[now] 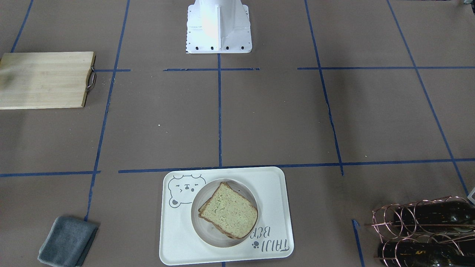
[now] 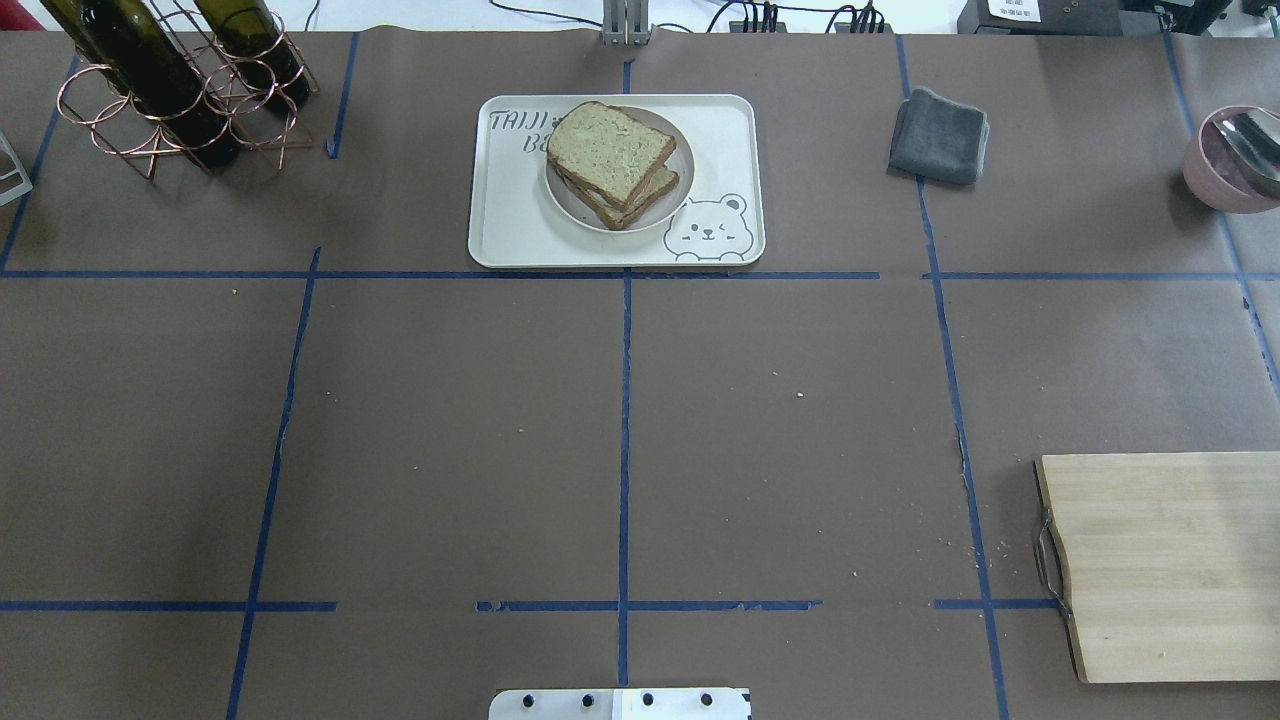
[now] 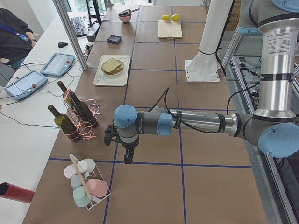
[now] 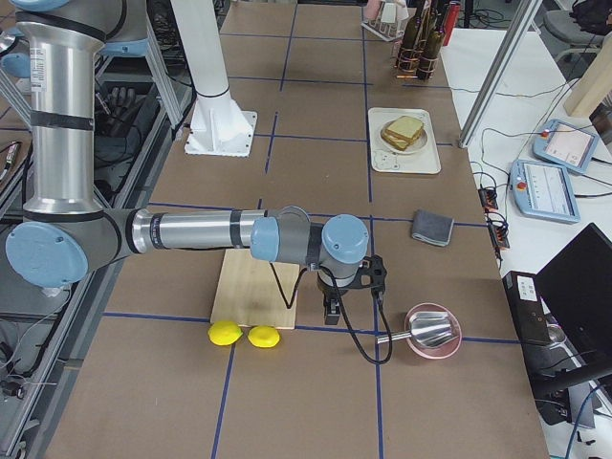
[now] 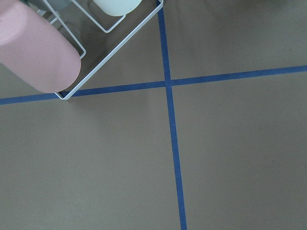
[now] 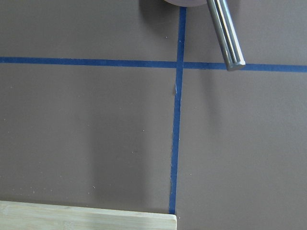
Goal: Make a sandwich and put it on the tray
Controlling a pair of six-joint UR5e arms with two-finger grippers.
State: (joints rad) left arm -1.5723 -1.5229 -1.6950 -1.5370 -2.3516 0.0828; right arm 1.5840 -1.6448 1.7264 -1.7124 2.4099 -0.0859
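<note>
The sandwich [image 2: 612, 160] is two stacked bread slices with dark crust on a small round white plate [image 1: 207, 233]. The plate stands on the off-white bear tray [image 2: 510, 220] at the table's far middle; the tray also shows in the front view [image 1: 274, 193]. The egg does not show. My left gripper [image 3: 128, 158] hangs over bare table beside the cup rack, far from the tray; it is open. My right gripper [image 4: 331, 316] hangs between the cutting board and the pink bowl; it is open too.
A wooden cutting board [image 2: 1170, 560] lies at the near right. A grey cloth [image 2: 938, 135] lies right of the tray. A copper wine rack [image 2: 170, 90] stands far left. A pink bowl with a ladle [image 4: 432, 332], two lemons [image 4: 225, 332] and a cup rack [image 3: 86, 184] sit at the table's ends.
</note>
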